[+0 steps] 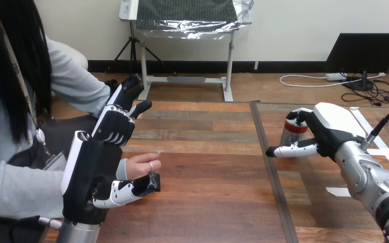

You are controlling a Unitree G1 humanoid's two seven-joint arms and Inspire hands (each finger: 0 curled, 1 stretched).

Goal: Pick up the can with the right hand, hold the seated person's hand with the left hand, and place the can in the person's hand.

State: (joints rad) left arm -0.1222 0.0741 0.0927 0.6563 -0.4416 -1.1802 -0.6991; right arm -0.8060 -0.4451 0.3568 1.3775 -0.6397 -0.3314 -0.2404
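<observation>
Wooden table (207, 202), dark planks, with a seam (271, 167) running front to back right of centre. Nearest, at the table's left edge, the left hand (88, 172) has its thumb curled beneath the person's hand (139, 164) and its fingers bent above it. Farther off, right of the seam, the right hand (329, 131) wraps the can (293, 132), fingers at its rim, thumb across its foot. The can, a red-banded metal cylinder, appears to stand upright on the boards. Open planks lie between the two hands.
</observation>
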